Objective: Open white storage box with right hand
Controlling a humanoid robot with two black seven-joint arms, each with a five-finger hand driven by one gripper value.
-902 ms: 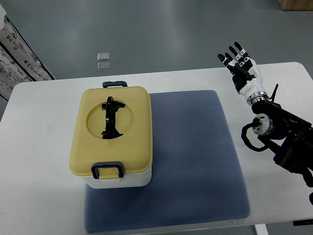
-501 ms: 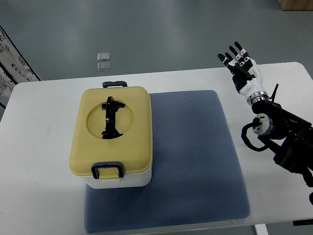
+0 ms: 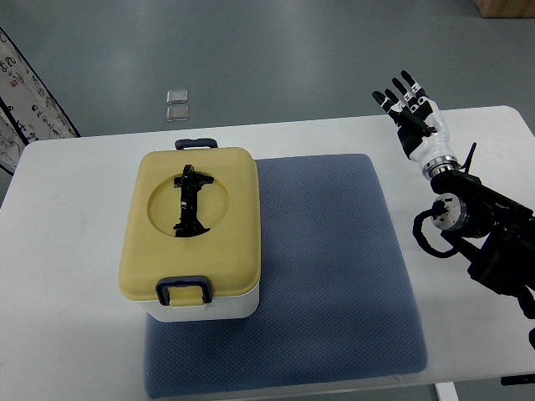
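Right hand (image 3: 410,113) up near the far right corner of the worktop (image 3: 67,276), fingers (image 3: 399,86) spread and straight, holding nothing, tips poking past the far edge. Arm trailing back along the right edge toward the near right corner, all black joints and cable loops.

Well apart from it, over on the left half: white storage box (image 3: 194,236), sitting on the left edge of a blue-grey mat (image 3: 334,284) that covers the middle of the worktop. Yellow lid (image 3: 191,225) down and shut. Black folding handle (image 3: 190,200) lying flat in the round dip on top of the lid. Dark blue latch (image 3: 184,290) on the near side, flipped down against the lid's edge, and a second dark blue latch (image 3: 196,144) at the far side.

Past the far edge, on the grey floor: two small clear square things (image 3: 176,104) one behind the other, too tiny to make out properly. Strip of printed banner (image 3: 25,109) at the far left.
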